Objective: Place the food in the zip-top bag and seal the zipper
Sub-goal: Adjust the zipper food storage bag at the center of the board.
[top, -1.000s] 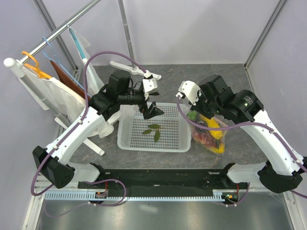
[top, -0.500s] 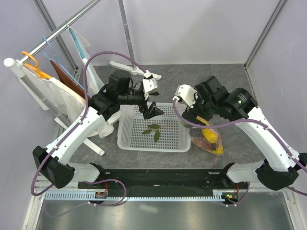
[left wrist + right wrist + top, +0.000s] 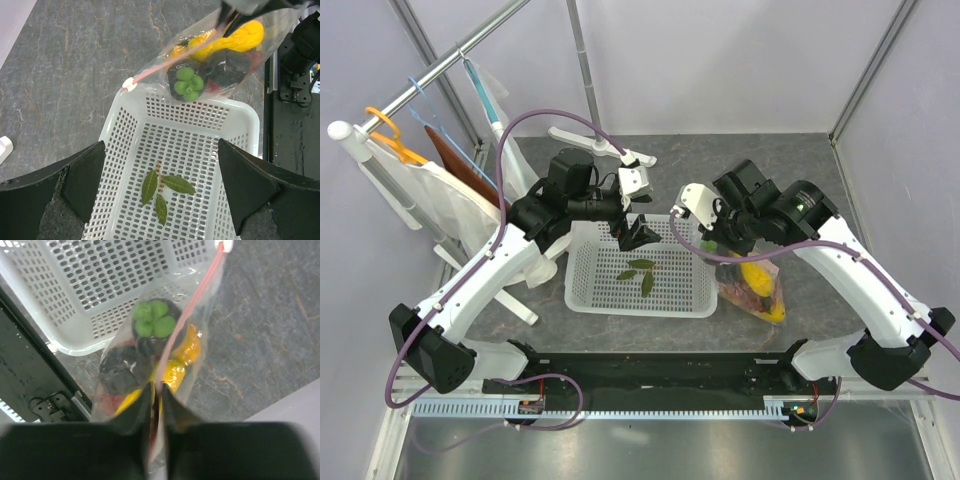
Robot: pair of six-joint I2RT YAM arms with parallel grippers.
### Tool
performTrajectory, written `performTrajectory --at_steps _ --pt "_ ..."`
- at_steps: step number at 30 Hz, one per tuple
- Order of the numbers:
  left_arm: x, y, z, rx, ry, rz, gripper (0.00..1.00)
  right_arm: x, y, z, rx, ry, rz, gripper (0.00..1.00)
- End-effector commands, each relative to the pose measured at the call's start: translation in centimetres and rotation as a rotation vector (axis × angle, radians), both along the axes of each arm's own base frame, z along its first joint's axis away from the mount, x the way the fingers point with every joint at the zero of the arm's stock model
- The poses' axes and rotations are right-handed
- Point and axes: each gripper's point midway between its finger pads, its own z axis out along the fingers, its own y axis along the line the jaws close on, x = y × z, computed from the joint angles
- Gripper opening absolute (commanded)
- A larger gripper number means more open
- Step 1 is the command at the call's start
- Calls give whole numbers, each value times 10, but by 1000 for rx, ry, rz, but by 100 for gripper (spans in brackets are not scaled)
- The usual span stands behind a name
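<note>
The zip-top bag (image 3: 758, 285) lies right of the white mesh basket (image 3: 582, 298), with food inside: yellow mangoes (image 3: 176, 371), dark mangosteens (image 3: 119, 375), one with a green cap (image 3: 152, 320). My right gripper (image 3: 159, 390) is shut on the pink zipper (image 3: 192, 300), which runs up to a white end tab (image 3: 224, 245). In the top view it (image 3: 713, 238) sits at the bag's basket-side end. My left gripper (image 3: 638, 234) is open and empty above the basket. Its wrist view shows the bag (image 3: 220, 55) and zipper (image 3: 167, 64) overlapping the basket's far rim.
Three green leaves (image 3: 162, 187) lie in the basket (image 3: 125, 115). A clothes rack with hangers and cloth (image 3: 415, 165) stands at the left. A white stand part (image 3: 582, 140) lies at the back. A black rail (image 3: 650, 375) runs along the near edge.
My right gripper has slid left along the zipper toward the basket, and the bag's top has shifted with it. The left arm has hardly moved.
</note>
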Motion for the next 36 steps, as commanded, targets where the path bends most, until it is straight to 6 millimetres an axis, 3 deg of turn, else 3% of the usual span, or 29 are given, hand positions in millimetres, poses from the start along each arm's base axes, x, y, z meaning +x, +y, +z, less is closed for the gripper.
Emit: performTrajectory --at_steps 1,3,6,7,11,15,16,18,19,20,22,24,25,28,29,32,33,35,36 --pt "-3 0 15 -42 -13 0 100 -26 -15 -15 -28 99 -33 0" --pt "-4 0 15 -43 -5 -2 100 -13 -22 -10 -17 15 -80 0" --pt "-5 0 16 -49 6 -1 100 22 -53 2 -27 -108 -185 0" --pt "-6 0 15 -49 11 -1 100 36 -75 8 -38 -132 -240 0" --pt "-5 -1 15 -50 19 1 100 77 -107 39 10 -237 -289 0" --pt "-5 -2 15 -53 27 1 100 112 -141 50 1 -309 -319 0" --pt "-5 -2 16 -54 25 3 100 121 -161 55 -7 -333 -360 0" --pt "-5 -2 15 -53 28 4 100 142 -173 59 -1 -366 -335 0" --pt "-4 -2 14 -53 29 6 99 150 -198 71 -3 -406 -389 0" --pt "-5 -2 13 -52 29 3 99 161 -206 69 -6 -407 -399 0" --pt "-4 -1 12 -49 27 3 99 174 -218 91 0 -469 -398 0" --pt "-2 -2 10 -46 28 5 99 188 -222 100 8 -502 -378 0" --pt "-2 -2 9 -43 26 5 99 191 -219 113 21 -536 -351 0" --pt "0 -4 8 -45 40 10 99 197 -210 119 21 -562 -263 0" --pt "0 -4 7 -46 46 8 100 197 -207 116 11 -555 -241 0" --pt "0 -5 5 -50 63 14 100 189 -199 81 -30 -485 -175 0" --pt "1 -6 5 -52 66 16 100 182 -195 41 -38 -395 -160 0" --pt "0 -5 6 -54 69 17 100 166 -190 13 -61 -356 -121 0" --pt "-1 -5 7 -55 69 18 100 148 -187 -37 -65 -240 -102 0"
